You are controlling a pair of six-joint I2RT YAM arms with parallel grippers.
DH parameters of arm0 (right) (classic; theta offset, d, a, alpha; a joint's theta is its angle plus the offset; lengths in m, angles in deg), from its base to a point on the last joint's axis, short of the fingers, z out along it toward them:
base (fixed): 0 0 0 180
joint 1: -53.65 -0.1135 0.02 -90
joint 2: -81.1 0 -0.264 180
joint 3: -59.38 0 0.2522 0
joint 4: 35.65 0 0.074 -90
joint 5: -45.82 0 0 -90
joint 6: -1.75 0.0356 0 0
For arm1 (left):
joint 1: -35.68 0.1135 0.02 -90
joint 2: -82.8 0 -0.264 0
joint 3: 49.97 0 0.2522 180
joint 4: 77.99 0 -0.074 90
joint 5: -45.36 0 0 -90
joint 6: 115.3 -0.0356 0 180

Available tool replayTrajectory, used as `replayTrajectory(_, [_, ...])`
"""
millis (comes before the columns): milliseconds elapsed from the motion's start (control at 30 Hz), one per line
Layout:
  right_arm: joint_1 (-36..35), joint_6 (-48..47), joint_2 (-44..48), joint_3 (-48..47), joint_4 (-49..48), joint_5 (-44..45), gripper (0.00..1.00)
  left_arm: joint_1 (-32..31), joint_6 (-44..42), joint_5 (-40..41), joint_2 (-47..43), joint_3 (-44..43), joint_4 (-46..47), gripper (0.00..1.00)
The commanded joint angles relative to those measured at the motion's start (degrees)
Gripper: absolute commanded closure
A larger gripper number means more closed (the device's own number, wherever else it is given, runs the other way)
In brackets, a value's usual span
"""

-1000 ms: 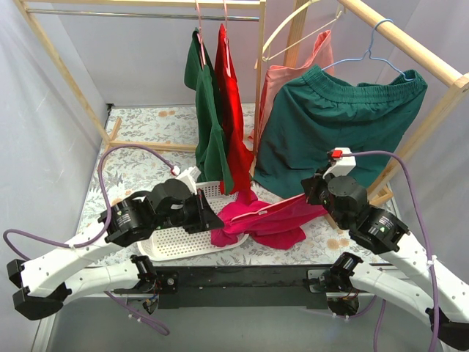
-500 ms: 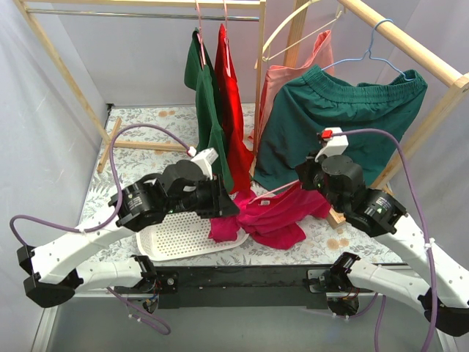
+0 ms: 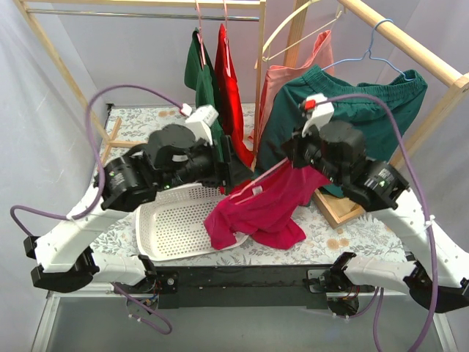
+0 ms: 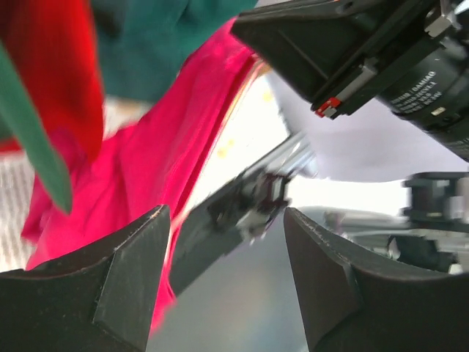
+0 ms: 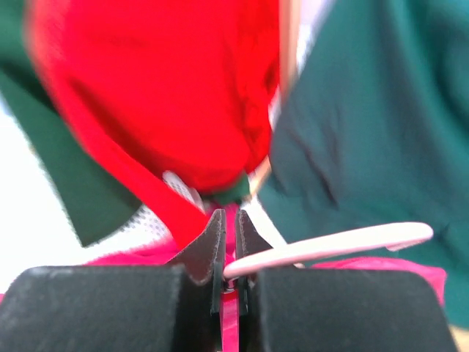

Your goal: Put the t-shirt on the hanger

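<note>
Two grippers are up off the table, both close to the hanging clothes.

Right gripper (image 5: 229, 220): fingers pressed almost together, only a sliver between them, clamped on a fold of the small magenta-pink t-shirt (image 3: 258, 213). A thin pale-pink wire hanger (image 5: 330, 246) sticks out sideways at one finger and touches it. Cannot tell whether the wire is pinched too. From above, the t-shirt hangs from this gripper in a slack drape, its upper edge running down-left and its white neck label (image 3: 256, 190) showing. Its lowest folds rest on the table and over the corner of a white perforated plastic tray (image 3: 172, 227).

Left gripper (image 4: 223, 216): fingers wide apart, holding nothing. The t-shirt lies beyond them, off to one side, untouched.

Surface: table under a floral-print cloth (image 3: 143, 125). A shallow wooden box (image 3: 341, 209) sits under the right arm.

Room: a light wooden rail frame (image 3: 399, 40) stands around the table, with white sheeting behind. On the rails:
- dark green long-sleeved top (image 3: 207, 110)
- bright red garment (image 3: 233, 103)
- salmon-pink garment (image 3: 277, 84)
- large dark green garment (image 3: 352, 117)
- light-blue wire hanger (image 3: 375, 45)
- cream-white hanger (image 3: 293, 22)
</note>
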Motion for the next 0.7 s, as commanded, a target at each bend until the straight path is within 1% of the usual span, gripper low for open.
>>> replayTrajectory(0, [-0.22, -4.37, -4.86, -22.58, 0.30, -4.01, 0.99, 0.22, -5.94, 4.24, -0.45, -11.56, -2.61, 0.37])
replayTrajectory(67, [-0.22, -5.07, -6.71, -26.51, 1.11, -5.41, 0.99, 0.22, -7.08, 4.78, -1.50, -13.60, -0.95, 0.36])
replayTrajectory(133, [-0.13, -4.90, -5.76, -21.62, -1.08, -5.33, 0.99, 0.22, -8.05, 4.87, -3.43, -13.08, 1.68, 0.36])
replayTrajectory(167, [-0.22, -4.20, -4.97, -18.72, -2.31, -5.50, 0.99, 0.22, -8.32, 4.87, -4.14, -11.42, 2.39, 0.38])
replayTrajectory(233, [-0.22, -2.27, -3.12, -10.05, -4.86, -6.81, 0.99, 0.22, -9.19, 4.87, -5.28, -9.92, 3.19, 0.40])
replayTrajectory(300, [-0.22, -0.42, -2.94, -7.89, -5.31, -9.02, 0.99, 0.22, -10.51, 4.34, -5.64, -9.38, 2.14, 0.45])
replayTrajectory(367, [-0.22, -1.11, -3.99, -11.73, -4.17, -7.80, 0.99, 0.22, -12.35, 3.64, -4.94, -10.00, -1.90, 0.51])
replayTrajectory(400, [-0.22, -1.82, -4.78, -13.93, -3.29, -6.66, 0.99, 0.22, -13.23, 2.77, -4.94, -10.09, -2.87, 0.56])
replayTrajectory(433, [-0.22, -2.78, -5.57, -19.08, -1.37, -4.56, 0.99, 0.22, -14.03, 0.32, -4.94, -10.09, -4.53, 0.59])
replayTrajectory(500, [-0.22, -4.97, -8.03, -22.20, 0.40, -3.23, 0.99, 0.22, -16.84, -3.02, -4.94, -9.13, -5.86, 0.63])
replayTrajectory(567, [-0.13, -5.34, -8.74, -21.52, 1.64, -2.95, 0.99, 0.22, -18.24, -5.93, -4.85, -7.81, -8.40, 0.66])
replayTrajectory(667, [-0.22, -3.50, -7.78, -17.13, 1.46, -2.43, 0.99, 0.22, -18.87, -7.52, -5.64, -4.03, -9.38, 0.67])
